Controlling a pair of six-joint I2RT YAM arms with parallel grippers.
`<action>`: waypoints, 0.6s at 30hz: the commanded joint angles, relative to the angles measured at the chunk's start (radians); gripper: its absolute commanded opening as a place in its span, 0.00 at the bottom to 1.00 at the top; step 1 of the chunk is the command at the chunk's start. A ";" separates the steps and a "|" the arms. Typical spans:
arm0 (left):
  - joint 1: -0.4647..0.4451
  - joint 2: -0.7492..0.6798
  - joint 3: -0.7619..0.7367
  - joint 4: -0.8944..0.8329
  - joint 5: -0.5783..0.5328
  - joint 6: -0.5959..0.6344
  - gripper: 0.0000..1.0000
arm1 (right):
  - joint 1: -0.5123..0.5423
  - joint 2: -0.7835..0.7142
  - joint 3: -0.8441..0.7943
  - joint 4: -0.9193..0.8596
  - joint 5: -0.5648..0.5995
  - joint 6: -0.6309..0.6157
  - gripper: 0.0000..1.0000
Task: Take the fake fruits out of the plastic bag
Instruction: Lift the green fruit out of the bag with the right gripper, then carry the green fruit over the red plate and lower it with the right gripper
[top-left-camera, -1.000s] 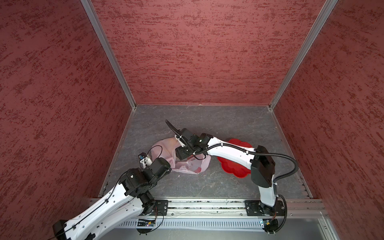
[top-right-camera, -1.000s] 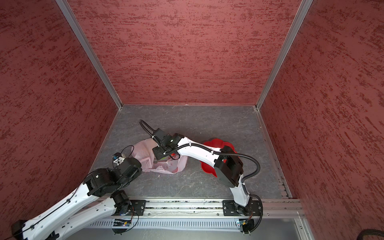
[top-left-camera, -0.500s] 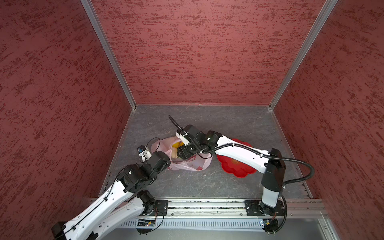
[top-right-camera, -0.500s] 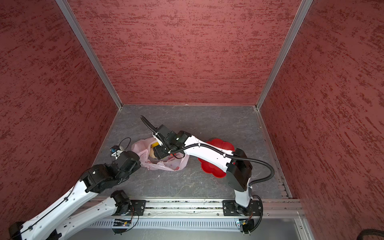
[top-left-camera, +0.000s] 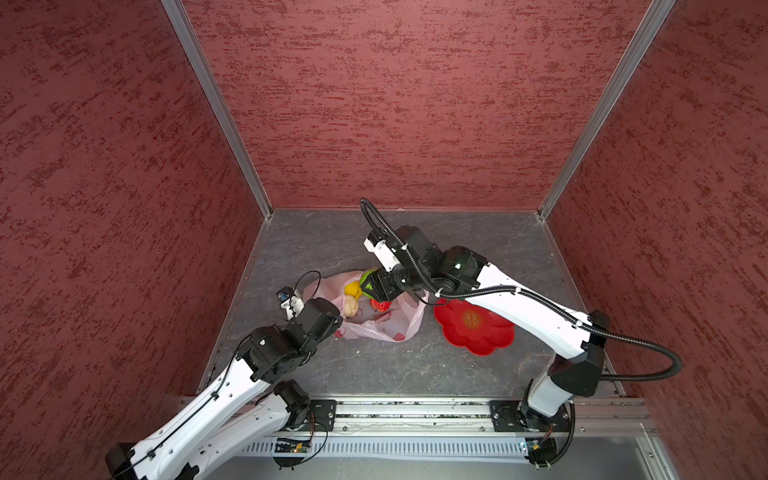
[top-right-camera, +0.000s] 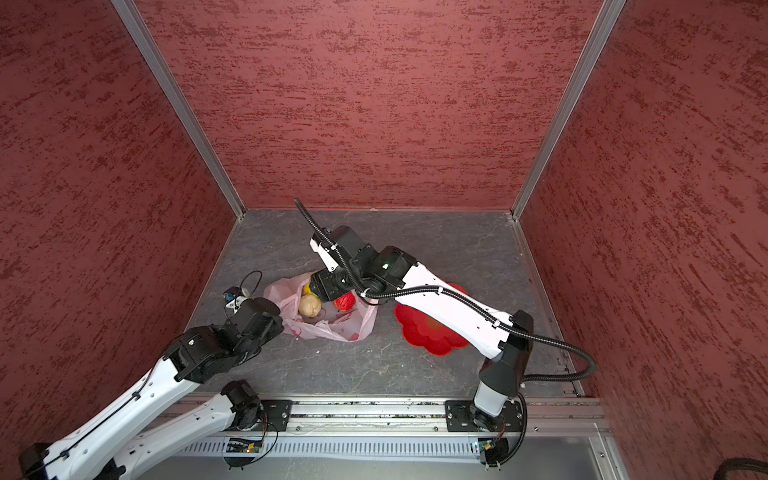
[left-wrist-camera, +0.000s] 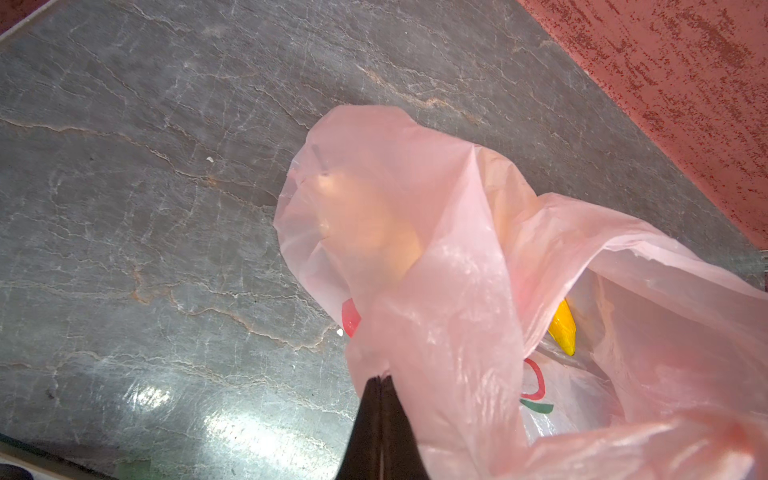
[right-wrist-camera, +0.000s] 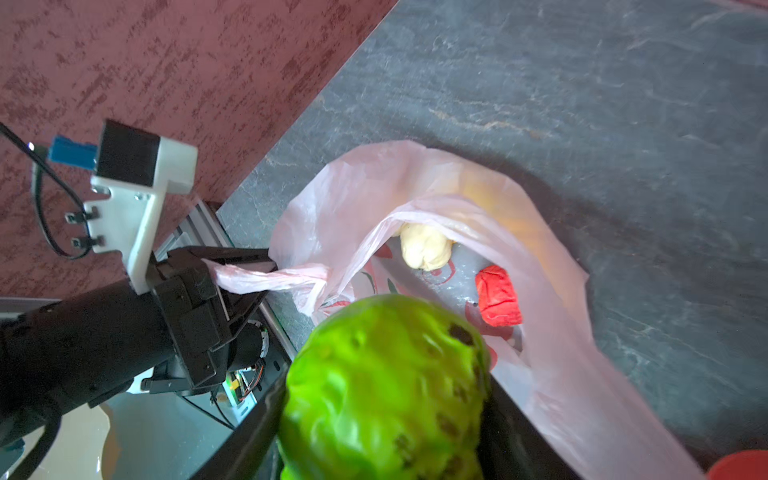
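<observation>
The pale-pink plastic bag (top-left-camera: 399, 328) (top-right-camera: 353, 328) lies on the grey floor with its mouth open. My left gripper (left-wrist-camera: 380, 380) (top-left-camera: 332, 328) is shut on a twisted strip of the bag's edge (right-wrist-camera: 266, 278). Just above the bag's far rim, my right gripper (right-wrist-camera: 382, 415) (top-left-camera: 374, 286) holds a knobbly green fruit (right-wrist-camera: 382, 386) (top-left-camera: 368, 282). Inside the bag lie a beige ball (top-left-camera: 350, 306) (top-right-camera: 309, 307) (right-wrist-camera: 426, 247), a red ball (top-left-camera: 381, 305) (top-right-camera: 345, 301) (right-wrist-camera: 497, 297) and a yellow fruit (top-left-camera: 353, 287) (left-wrist-camera: 563, 328).
A red flower-shaped plate (top-left-camera: 478, 328) (top-right-camera: 428, 332) lies on the floor right of the bag, under the right forearm. Red walls close the floor in on three sides. A metal rail (top-left-camera: 415, 409) runs along the front edge.
My right gripper has risen out of the bag towards the far side with the green fruit in it. The bag's mouth now stands wider, and the fruits inside show.
</observation>
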 joint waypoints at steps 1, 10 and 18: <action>0.009 -0.003 0.004 0.028 0.002 0.021 0.00 | -0.062 -0.058 0.037 -0.032 0.075 -0.019 0.34; 0.053 -0.001 -0.017 0.067 0.043 0.051 0.00 | -0.311 -0.185 -0.084 -0.060 0.157 -0.005 0.34; 0.103 -0.003 -0.024 0.080 0.074 0.082 0.00 | -0.504 -0.356 -0.479 0.042 0.170 0.096 0.34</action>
